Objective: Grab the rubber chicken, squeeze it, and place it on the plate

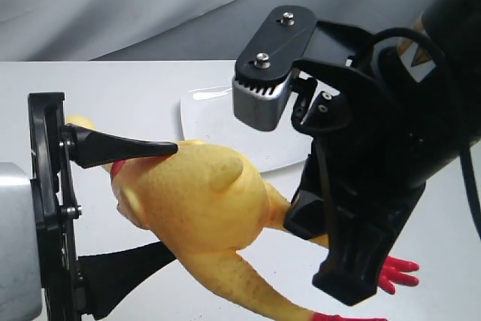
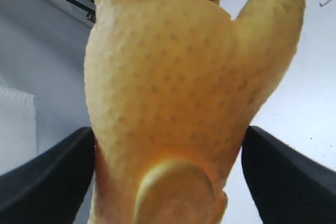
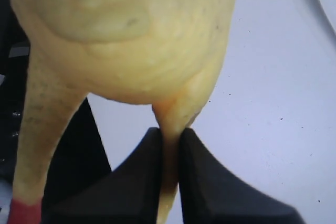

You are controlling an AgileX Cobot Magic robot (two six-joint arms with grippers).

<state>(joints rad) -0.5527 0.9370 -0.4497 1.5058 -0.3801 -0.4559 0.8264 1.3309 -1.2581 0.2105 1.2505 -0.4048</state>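
The rubber chicken (image 1: pixel 203 201) is held between both arms in front of the plate (image 1: pixel 197 110), with none of it resting on the plate. It hangs across the middle of the exterior view. Its head and red collar (image 1: pixel 118 167) are towards the left arm, and its legs trail off to the right.

The left gripper (image 1: pixel 174 199) comes in level from the left edge. Its two black fingers (image 1: pixel 120 148) are spread wide, one above and one below the fat yellow body, and they are opening. In the left wrist view the same gripper (image 2: pixel 168 182) has a finger on each flank of the body, so it is astride the chicken's torso just behind the neck.

The right arm reaches down steeply from the upper right, with its wrist camera housing (image 1: pixel 270 65) jutting out over the plate. The right gripper (image 1: pixel 327 242) points down and to the left at the chicken's rear. In the right wrist view its fingers (image 3: pixel 142 182) are almost together and pinch one thin leg between them just below the body. That leg is squashed flat in the grip of the right gripper (image 3: pixel 170 166). The other leg hangs free beside it and ends in a red foot (image 3: pixel 21 211).

In the exterior view one red foot (image 1: pixel 398 272) sticks out past the right gripper above the white table (image 1: pixel 135 88). The second foot (image 1: pixel 346 318) is at the bottom edge. The body looks clear of the table surface
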